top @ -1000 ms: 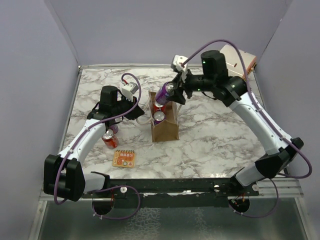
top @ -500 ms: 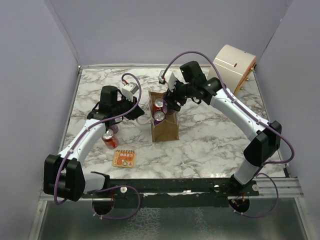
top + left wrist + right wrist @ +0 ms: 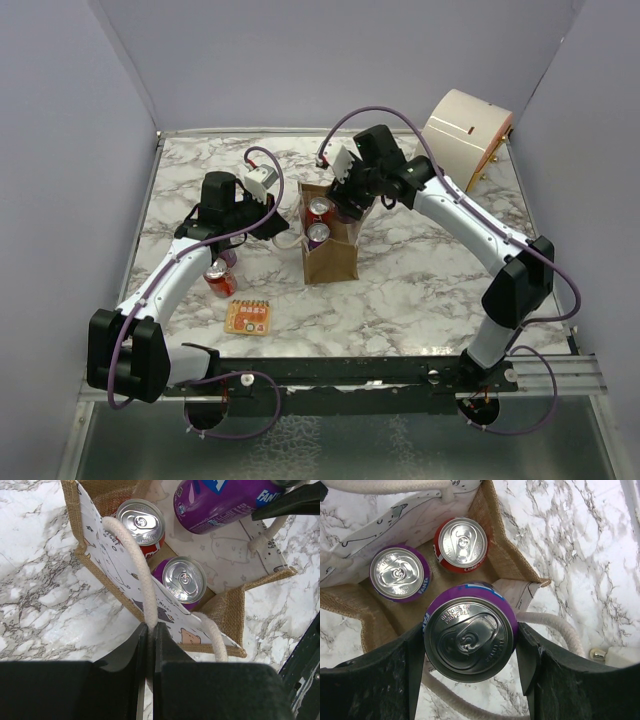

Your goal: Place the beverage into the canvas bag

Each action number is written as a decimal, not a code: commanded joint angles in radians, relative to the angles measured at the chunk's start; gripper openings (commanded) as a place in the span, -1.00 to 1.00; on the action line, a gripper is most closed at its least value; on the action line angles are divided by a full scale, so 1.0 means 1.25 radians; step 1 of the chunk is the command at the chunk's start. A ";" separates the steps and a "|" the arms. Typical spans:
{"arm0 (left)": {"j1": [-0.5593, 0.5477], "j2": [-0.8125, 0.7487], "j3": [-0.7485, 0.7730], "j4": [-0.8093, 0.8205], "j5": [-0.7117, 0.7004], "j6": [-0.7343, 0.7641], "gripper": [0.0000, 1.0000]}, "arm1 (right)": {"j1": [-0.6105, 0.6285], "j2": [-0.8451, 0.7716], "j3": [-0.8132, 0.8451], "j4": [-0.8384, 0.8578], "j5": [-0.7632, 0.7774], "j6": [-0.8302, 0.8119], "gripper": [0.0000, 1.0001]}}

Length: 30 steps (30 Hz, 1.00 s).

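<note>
The canvas bag [image 3: 331,257] stands upright mid-table and holds a red can [image 3: 140,520] and a purple can [image 3: 184,579]. My left gripper [image 3: 148,630] is shut on the bag's cream rope handle [image 3: 134,555] and holds that side open; it also shows in the top view [image 3: 283,228]. My right gripper [image 3: 470,645] is shut on a purple Fanta can [image 3: 470,639], tilted at the right side of the bag's mouth by the other handle [image 3: 555,627]. The red can [image 3: 461,544] and the purple can [image 3: 398,574] stand below it. In the top view, the right gripper [image 3: 347,203] is at the bag's mouth.
A red can [image 3: 219,279] stands on the table by my left arm, with a purple one [image 3: 229,257] just behind it. An orange packet [image 3: 249,316] lies near the front. A cream drum-shaped container [image 3: 467,128] sits at the back right corner.
My right gripper has carried the purple can down from above the bag to the bag's mouth. My left gripper has kept its hold on the handle.
</note>
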State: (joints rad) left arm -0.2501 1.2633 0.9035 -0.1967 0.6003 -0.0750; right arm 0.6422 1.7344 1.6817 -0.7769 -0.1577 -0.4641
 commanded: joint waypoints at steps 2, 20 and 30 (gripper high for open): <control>-0.004 -0.015 0.019 -0.004 -0.008 0.012 -1.00 | 0.005 0.010 0.017 0.062 0.023 0.013 -0.69; -0.004 -0.032 0.008 -0.001 -0.011 0.013 -1.00 | 0.005 0.079 0.018 0.079 -0.051 0.050 -0.70; -0.004 -0.037 0.005 0.002 -0.012 0.014 -1.00 | 0.004 0.110 -0.018 0.111 -0.061 0.069 -0.70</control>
State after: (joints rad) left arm -0.2504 1.2400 0.9031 -0.1963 0.5907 -0.0711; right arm 0.6426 1.8656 1.6665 -0.7410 -0.2073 -0.3935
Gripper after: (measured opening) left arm 0.067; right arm 0.645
